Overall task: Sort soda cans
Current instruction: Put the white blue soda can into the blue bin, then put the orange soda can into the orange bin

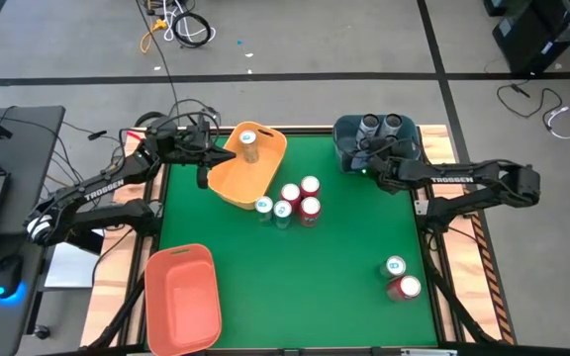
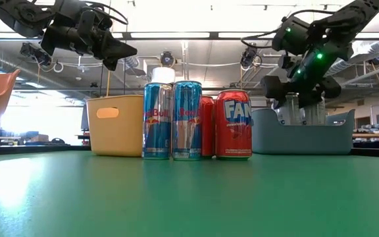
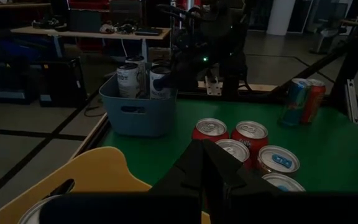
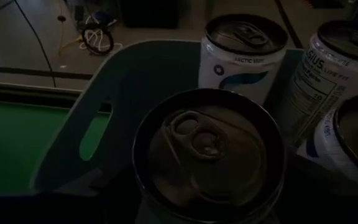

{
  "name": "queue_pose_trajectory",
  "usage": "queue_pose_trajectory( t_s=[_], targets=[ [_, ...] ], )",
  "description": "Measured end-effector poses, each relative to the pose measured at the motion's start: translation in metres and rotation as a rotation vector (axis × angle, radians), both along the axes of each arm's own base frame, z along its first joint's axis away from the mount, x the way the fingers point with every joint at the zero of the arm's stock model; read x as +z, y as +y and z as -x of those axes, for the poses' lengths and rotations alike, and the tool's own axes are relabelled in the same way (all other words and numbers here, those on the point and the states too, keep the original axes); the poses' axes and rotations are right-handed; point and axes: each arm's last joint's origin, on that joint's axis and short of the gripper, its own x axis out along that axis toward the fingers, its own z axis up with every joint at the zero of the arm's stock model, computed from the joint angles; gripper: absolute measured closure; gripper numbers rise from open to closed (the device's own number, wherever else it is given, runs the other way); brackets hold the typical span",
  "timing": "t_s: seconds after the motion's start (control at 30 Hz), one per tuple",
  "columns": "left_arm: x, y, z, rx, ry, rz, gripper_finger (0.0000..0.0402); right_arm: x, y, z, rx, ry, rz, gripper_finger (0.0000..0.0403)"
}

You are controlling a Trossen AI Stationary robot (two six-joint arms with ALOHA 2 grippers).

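Note:
Several soda cans [image 1: 290, 198] stand upright in a cluster at mid-table, red ones and blue ones with teal-marked tops [image 2: 196, 118]. Two more [image 1: 401, 277] stand near the right edge. One can [image 1: 248, 140] stands in the yellow bin [image 1: 255, 173]. My left gripper [image 1: 204, 170] is shut and empty, hovering at that bin's left rim. My right gripper [image 1: 364, 163] is over the blue-grey bin [image 1: 404, 138] at the far right, part open at a silver-topped can [image 4: 207, 149] beside several pale cans [image 4: 244, 53] standing in it. My right gripper comes in at a slant, pointing more sideways than down, at the soda can's upper body just under its top [image 4: 207, 149]. The can's own top hides the fingers, so their exact place does not show. The can is upright inside the blue-grey bin [image 4: 86, 137]; whether its base rests there I cannot tell.
An orange bin [image 1: 179, 297] sits at the near left corner. Open green table lies between the can cluster and the near edge. Cables and a laptop lie off the table's left side.

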Motion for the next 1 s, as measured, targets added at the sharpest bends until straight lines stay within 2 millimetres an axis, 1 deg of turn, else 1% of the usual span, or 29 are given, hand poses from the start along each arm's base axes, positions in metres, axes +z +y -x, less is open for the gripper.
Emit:
queue_pose_trajectory(
  t_s=[0.4,0.67,0.83,0.93,1.0],
  targets=[
    [0.0,0.0,0.0,0.0,0.0,0.002,0.0396,0.022,-0.003,-0.007,0.045,0.033,0.047,0.01],
    [0.0,0.0,0.0,0.001,-0.001,0.005,0.0396,0.045,-0.005,-0.016,0.1,0.073,0.093,0.01],
    [0.0,0.0,0.0,0.001,-0.001,0.005,0.0396,0.063,-0.004,-0.023,0.145,0.087,0.125,0.01],
    [0.0,0.0,0.0,0.001,-0.001,0.005,0.0396,0.078,0.0,-0.03,0.224,0.068,0.127,0.0101],
    [0.0,0.0,0.0,0.001,-0.001,0.005,0.0396,0.087,0.005,-0.036,0.316,0.029,0.106,0.0102]
  ],
)
